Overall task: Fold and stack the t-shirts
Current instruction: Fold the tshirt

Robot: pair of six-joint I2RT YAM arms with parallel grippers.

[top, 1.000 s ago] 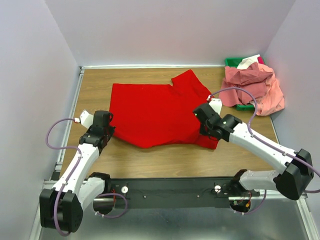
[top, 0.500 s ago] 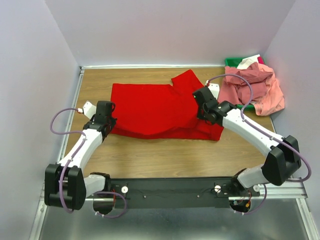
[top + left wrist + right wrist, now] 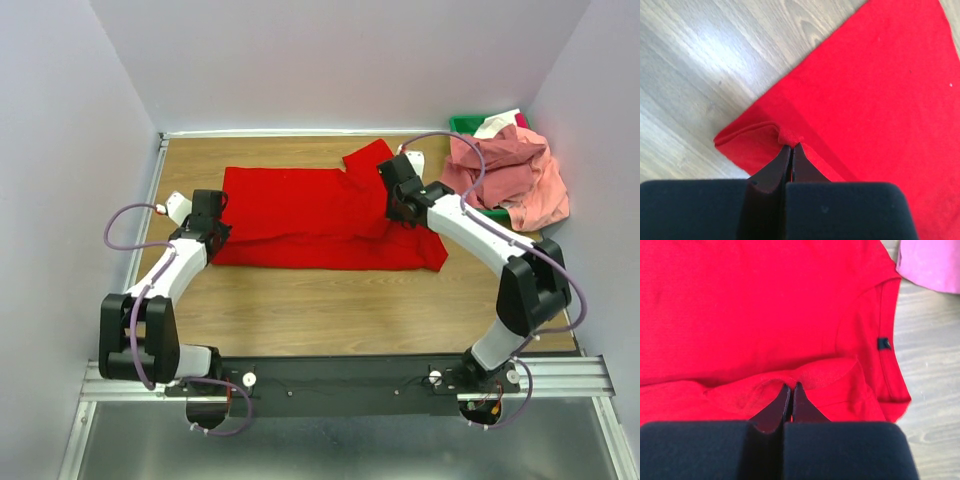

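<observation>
The bright red t-shirt [image 3: 310, 215] lies spread on the wooden table, its near edge doubled over toward the back. My left gripper [image 3: 213, 222] is shut on the shirt's left edge; the left wrist view shows the fingertips pinching a fold of red cloth [image 3: 790, 137]. My right gripper [image 3: 400, 195] is shut on the shirt's right side, near the collar [image 3: 880, 320]; the right wrist view shows red cloth [image 3: 790, 380] pinched between its tips. Salmon pink t-shirts [image 3: 510, 175] lie heaped at the back right.
A green plastic bin [image 3: 466, 124] sits under the pink heap in the back right corner. White walls close in the table on the left, back and right. A metal rail [image 3: 350, 380] runs along the near edge.
Both grippers have moved away from me toward the back, carrying the shirt's near edge over the rest of the cloth. The shirt now looks shorter from front to back.
</observation>
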